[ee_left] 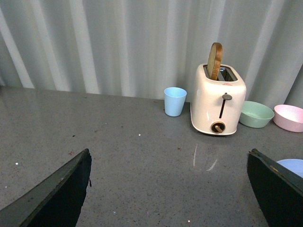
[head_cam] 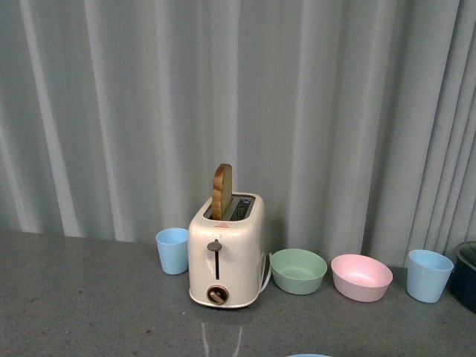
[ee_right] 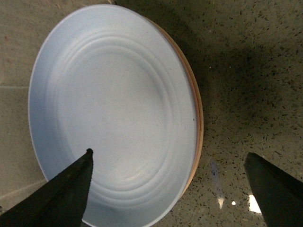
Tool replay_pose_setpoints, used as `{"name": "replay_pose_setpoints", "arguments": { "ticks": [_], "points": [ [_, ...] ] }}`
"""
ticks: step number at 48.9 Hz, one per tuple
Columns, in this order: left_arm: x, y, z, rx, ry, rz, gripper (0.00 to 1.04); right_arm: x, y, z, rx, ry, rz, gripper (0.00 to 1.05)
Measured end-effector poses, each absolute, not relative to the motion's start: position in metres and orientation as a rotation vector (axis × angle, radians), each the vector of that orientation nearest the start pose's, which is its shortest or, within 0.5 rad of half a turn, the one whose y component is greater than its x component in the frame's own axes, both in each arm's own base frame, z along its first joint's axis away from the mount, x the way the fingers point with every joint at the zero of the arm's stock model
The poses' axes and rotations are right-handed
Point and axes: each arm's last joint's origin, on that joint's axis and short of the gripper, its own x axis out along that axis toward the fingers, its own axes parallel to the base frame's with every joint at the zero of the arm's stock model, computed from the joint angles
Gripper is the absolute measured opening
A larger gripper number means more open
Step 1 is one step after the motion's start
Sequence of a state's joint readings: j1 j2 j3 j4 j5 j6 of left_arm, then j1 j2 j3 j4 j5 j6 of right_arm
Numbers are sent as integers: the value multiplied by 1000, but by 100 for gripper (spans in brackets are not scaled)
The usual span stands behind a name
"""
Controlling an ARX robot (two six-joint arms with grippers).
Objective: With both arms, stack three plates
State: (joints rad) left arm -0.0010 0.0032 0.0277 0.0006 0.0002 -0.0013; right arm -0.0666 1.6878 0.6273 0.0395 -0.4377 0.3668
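In the right wrist view a light blue plate (ee_right: 109, 109) lies on top of a pink plate, of which only the rim (ee_right: 199, 118) shows. My right gripper (ee_right: 168, 152) is open above the stack's edge, with one finger (ee_right: 61, 194) over the blue plate and the other (ee_right: 274, 189) over the bare counter. My left gripper (ee_left: 169, 152) is open and empty above the grey counter. A sliver of a light blue plate (ee_left: 292, 165) shows beside its finger (ee_left: 277, 189), and also at the lower edge of the front view (head_cam: 309, 355). Neither arm shows in the front view.
A cream toaster (head_cam: 225, 253) with a slice of bread stands at the back by the curtain. A light blue cup (head_cam: 172, 251) stands to its left. A green bowl (head_cam: 298, 271), a pink bowl (head_cam: 361, 277) and another blue cup (head_cam: 429, 275) stand to its right. A dark object (head_cam: 467, 274) is at the right edge.
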Motion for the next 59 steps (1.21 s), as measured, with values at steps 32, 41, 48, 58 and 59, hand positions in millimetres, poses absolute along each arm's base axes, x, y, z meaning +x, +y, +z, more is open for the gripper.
{"name": "replay_pose_setpoints", "arguments": {
  "ticks": [32, 41, 48, 58, 59],
  "points": [
    [96, 0, 173, -1, -25, -1, 98, 187, -35, 251, 209, 343, -89, 97],
    [96, 0, 173, -1, -25, -1, 98, 150, -19, 281, 39, 38, -27, 82],
    [96, 0, 173, -1, -25, -1, 98, 129, -1, 257, 9, -14, 1, 52],
    [96, 0, 173, -1, -25, -2, 98, 123, 0, 222, 4, 13, -2, 11],
    [96, 0, 173, -1, -25, -2, 98, 122, 0, 219, 4, 9, -3, 6]
  ]
}}
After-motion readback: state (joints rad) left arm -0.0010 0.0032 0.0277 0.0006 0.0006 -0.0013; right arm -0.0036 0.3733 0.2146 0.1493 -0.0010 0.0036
